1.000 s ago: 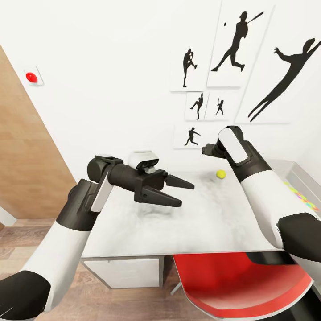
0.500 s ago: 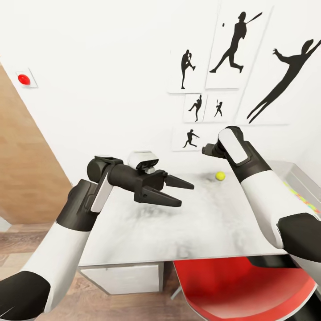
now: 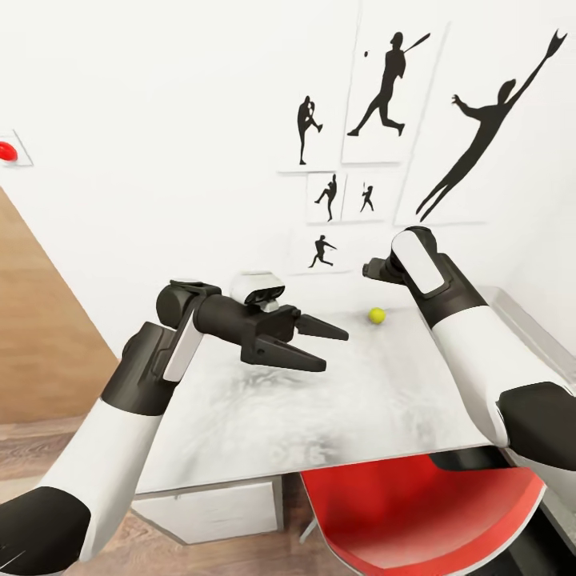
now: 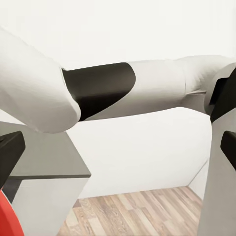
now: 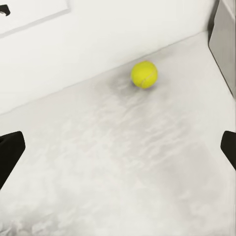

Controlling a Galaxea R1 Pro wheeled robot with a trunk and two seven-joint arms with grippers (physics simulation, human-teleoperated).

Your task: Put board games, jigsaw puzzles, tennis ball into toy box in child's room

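The tennis ball (image 3: 377,315), small and yellow-green, lies near the back edge of the pale mottled table (image 3: 336,400). My right gripper (image 5: 118,152) is open, with its dark fingertips (image 5: 10,152) wide apart. It hovers over the tabletop a short way from the tennis ball (image 5: 144,74). My left gripper (image 3: 318,345) is held open above the table's left half, pointing right, with nothing between its fingers. The grey wall of the toy box (image 3: 524,332) shows at the table's right end, behind my right forearm. Its inside is hidden.
A red chair (image 3: 416,512) is tucked under the table's near edge in front of me, with a white drawer unit (image 3: 208,504) to its left. A wooden door (image 3: 40,344) stands at the left. Baseball silhouettes (image 3: 384,88) hang on the white wall behind.
The whole head view has shifted leftwards, so the camera has moved. The coloured pieces in the toy box have slid out of view behind my right forearm. Both arms keep their pose.
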